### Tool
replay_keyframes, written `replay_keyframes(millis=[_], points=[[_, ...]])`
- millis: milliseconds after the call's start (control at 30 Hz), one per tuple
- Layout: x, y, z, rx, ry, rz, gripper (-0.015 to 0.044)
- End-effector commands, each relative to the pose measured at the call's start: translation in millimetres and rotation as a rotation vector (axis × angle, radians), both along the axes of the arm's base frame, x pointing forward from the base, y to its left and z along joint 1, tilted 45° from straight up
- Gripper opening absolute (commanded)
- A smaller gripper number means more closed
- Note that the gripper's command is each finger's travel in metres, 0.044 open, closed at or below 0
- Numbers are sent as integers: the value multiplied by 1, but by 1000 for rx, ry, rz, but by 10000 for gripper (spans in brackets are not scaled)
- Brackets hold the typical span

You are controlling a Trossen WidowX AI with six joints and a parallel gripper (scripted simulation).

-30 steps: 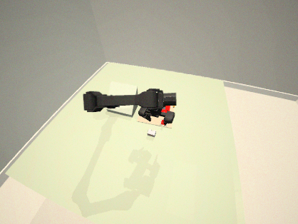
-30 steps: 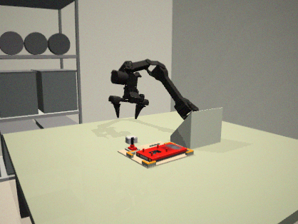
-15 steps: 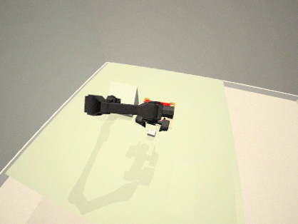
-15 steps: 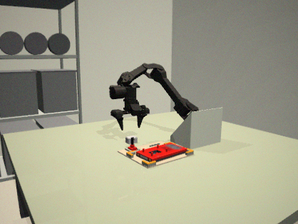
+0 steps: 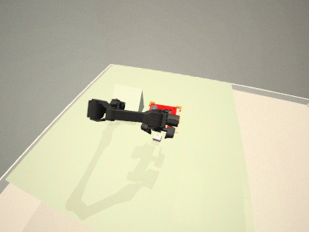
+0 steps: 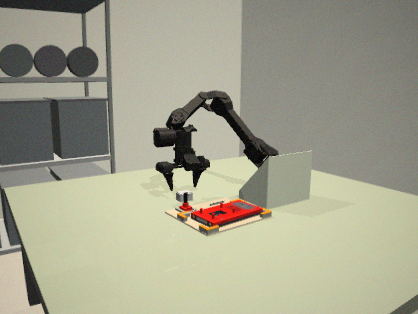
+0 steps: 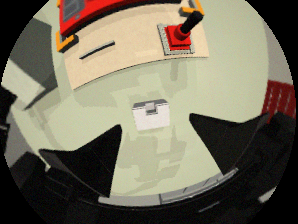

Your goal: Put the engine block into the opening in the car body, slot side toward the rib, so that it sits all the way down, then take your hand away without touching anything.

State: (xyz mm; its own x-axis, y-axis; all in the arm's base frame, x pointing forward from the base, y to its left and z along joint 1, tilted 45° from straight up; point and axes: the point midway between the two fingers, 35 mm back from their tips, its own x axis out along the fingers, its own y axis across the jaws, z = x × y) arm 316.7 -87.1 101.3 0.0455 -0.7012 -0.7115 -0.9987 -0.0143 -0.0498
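Observation:
The engine block [image 5: 157, 137] [image 6: 189, 196] [image 7: 148, 120] is a small white-grey block with a slot in its upper edge. It stands on the table beside the beige board. My gripper [image 5: 158, 131] [image 6: 183, 187] [image 7: 156, 121] is open and empty, above the block, with one finger on each side of it in the wrist view. The red car body [image 5: 163, 106] [image 6: 241, 212] [image 7: 107, 6] lies on the board between orange corners. Its dark opening [image 6: 218, 213] shows in the exterior view but is outside the wrist view. The rib cannot be made out.
The beige board [image 6: 171, 213] [image 7: 80, 75] also bears a red base [image 6: 185, 206] [image 7: 177, 38] with an upright black stick, and a thin dark bar [image 7: 97, 50]. A pale upright panel [image 5: 127, 94] [image 6: 290, 180] stands near the arm's base, beside the board.

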Motion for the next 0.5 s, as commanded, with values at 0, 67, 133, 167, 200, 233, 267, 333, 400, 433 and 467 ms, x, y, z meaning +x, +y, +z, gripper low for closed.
replay_keyframes(millis=[0,67,133,167,200,233,267,333,400,433,467], points=[[-2,-6,-6,-7,10,-1,440],[-2,-8,-8,-7,10,-1,440],[-2,-10,-10,-7,10,-1,440],[-2,-11,-12,-7,10,-1,440],[-2,-12,-13,-7,10,-1,440],[-2,-13,-14,-7,10,-1,440],[-2,-15,-15,-7,10,-1,440],[-2,-17,-17,-8,10,-1,440],[-2,-19,-19,-8,10,-1,440],[-2,-20,-20,-8,10,-1,440],[-2,-21,-21,-8,10,-1,440]])
